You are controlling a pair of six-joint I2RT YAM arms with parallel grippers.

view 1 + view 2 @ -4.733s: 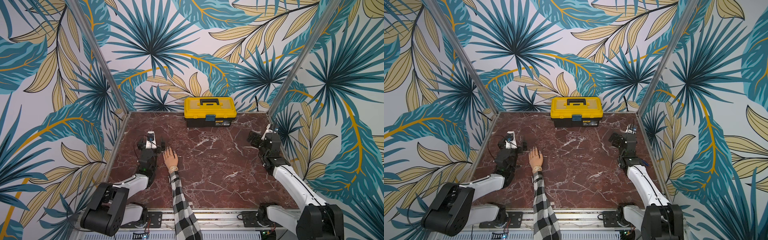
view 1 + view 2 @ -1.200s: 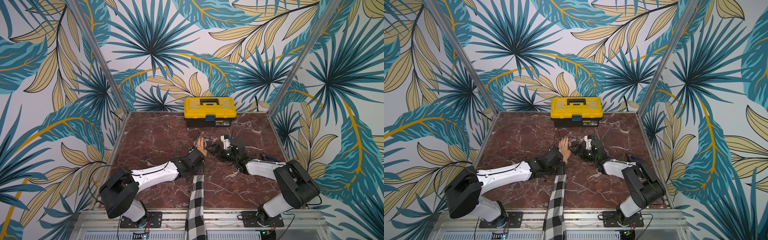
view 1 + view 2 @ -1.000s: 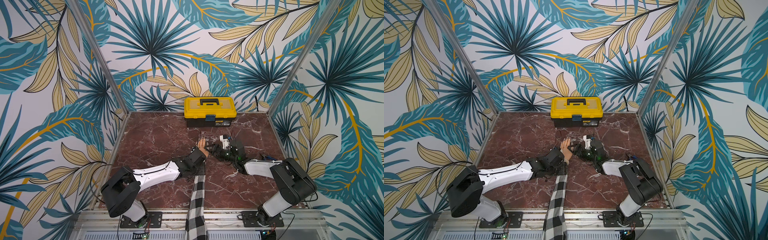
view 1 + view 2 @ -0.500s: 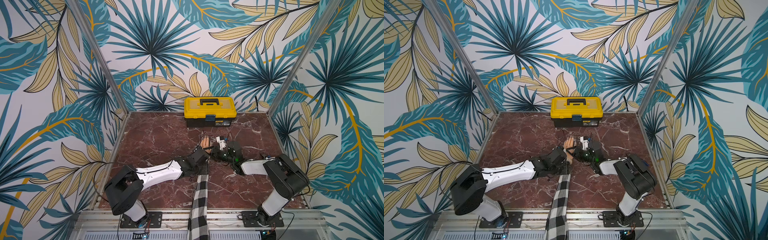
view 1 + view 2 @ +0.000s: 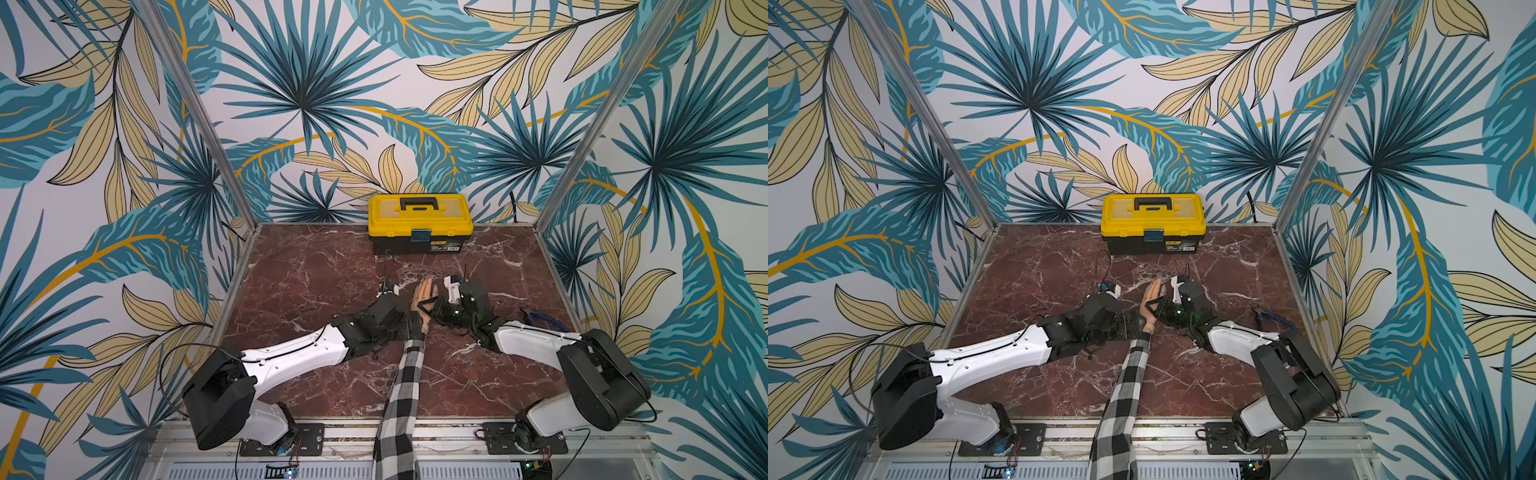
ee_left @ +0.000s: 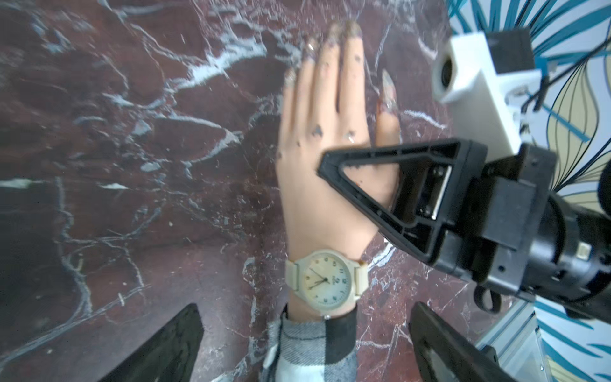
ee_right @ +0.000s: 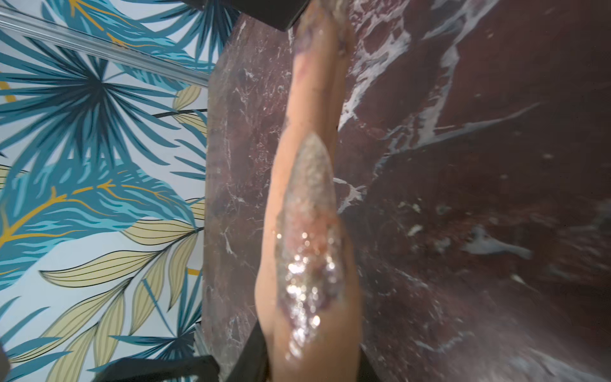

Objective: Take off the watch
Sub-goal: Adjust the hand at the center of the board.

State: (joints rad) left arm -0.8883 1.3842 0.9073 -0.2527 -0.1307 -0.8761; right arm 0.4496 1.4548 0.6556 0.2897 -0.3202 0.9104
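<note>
Both arms have reached the mannequin hand [image 6: 310, 205] at the middle of the desk [image 6: 132, 165]; right gripper [image 6: 334, 168] clamps it, left gripper [image 6: 305, 311] gapes over the watch [image 6: 325, 281]: hold steady, catch the strap

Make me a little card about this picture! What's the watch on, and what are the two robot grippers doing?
watch: strapped on the wrist of the hand, face up
hand: fake, back up, held off the table, plaid sleeve
left gripper: open, a finger either side of the watch, not touching
right gripper: closed on the hand, one finger over its back
toolbox: yellow, shut, at the table's back
</note>
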